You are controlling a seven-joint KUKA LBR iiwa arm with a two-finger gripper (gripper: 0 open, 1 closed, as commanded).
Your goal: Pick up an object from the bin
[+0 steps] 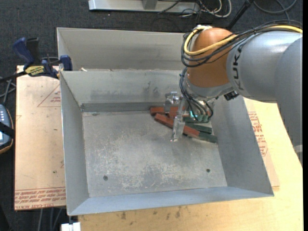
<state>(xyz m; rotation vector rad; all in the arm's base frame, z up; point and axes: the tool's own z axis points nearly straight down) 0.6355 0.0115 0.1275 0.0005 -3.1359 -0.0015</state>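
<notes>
The gripper [177, 131] is seen low over a small cluster at the back right of the bin [144, 170]; flat reddish-brown pieces [161, 115] are overlapped there, a dark green strip [206, 134] just beside; the open left side is probably favoured for access; whether the gripper is released or clenched cannot be told.

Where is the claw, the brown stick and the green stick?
gripper [176, 134]: camera view, its lower end.
brown stick [157, 112]: camera view, near its left end.
green stick [209, 138]: camera view, near its right end.
</notes>
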